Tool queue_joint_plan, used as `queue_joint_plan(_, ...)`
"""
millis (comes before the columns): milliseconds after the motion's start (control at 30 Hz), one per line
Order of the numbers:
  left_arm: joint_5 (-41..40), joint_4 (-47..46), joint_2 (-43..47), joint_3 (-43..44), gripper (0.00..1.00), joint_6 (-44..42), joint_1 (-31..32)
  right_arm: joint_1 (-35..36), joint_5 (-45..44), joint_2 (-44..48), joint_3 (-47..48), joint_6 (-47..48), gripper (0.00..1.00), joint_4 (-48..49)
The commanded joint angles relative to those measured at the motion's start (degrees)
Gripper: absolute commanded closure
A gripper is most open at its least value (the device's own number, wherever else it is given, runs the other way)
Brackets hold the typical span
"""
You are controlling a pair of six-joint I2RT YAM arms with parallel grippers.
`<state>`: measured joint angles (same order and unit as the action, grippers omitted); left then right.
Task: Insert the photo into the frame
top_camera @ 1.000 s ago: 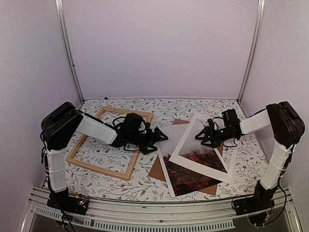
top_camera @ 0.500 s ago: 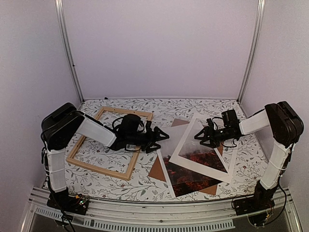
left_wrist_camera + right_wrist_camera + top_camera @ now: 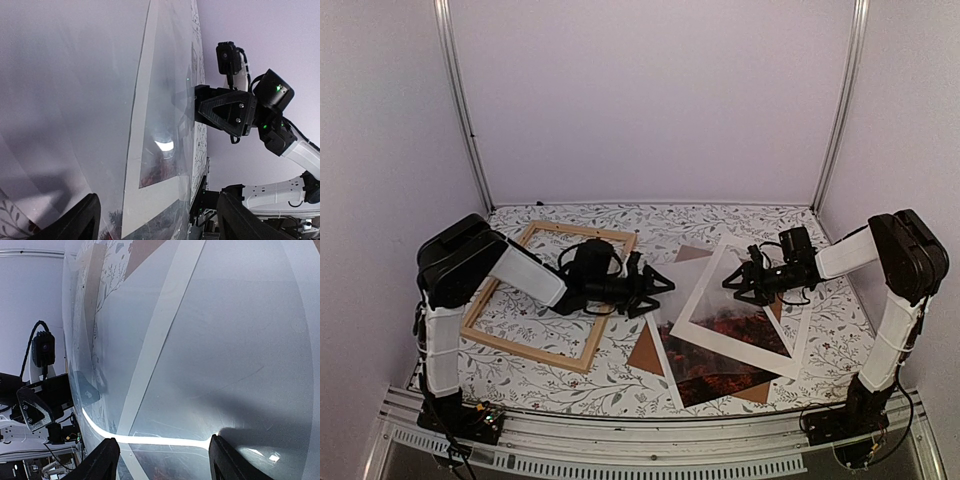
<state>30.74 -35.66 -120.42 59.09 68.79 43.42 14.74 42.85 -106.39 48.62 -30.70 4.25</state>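
Two pincers, both with jaws apart: left gripper (image 3: 658,287) hovers by the edge of the photo (image 3: 705,362), right gripper (image 3: 732,284) over the white mat (image 3: 740,345) lying across it. Off left sits the frame (image 3: 520,348). Freeing the photo likely comes next.

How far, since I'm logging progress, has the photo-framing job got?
Done: nothing yet; the rectangular light-wood frame lies empty on the left. In hand: nothing gripped; the left gripper, beside the white cardboard mat, and right gripper, over it, are open. Left: the dark-red-and-misty photo print, partly under that mat, must be freed, lifted and laid in the frame.
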Motion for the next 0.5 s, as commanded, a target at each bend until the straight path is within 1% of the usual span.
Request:
queue_joint_plan(0, 3.37, -7.39, -1.13, 2.92, 0.18, -1.77, 0.18, 0.87, -6.26, -4.62, -2.97, 0.07, 0.34, -8.19)
queue_joint_plan(167, 4.23, -8.41, -2.22, 4.15, 0.18, -2.53, 0.17, 0.82, -6.30, -4.62, -2.66, 0.19, 0.34, -8.45)
queue_joint_plan(467, 6.55, -7.39, -3.80, 8.19, 0.16, -6.90, 0.26, 0.84, -6.46, -4.60, -2.58, 0.45, 0.34, -8.72)
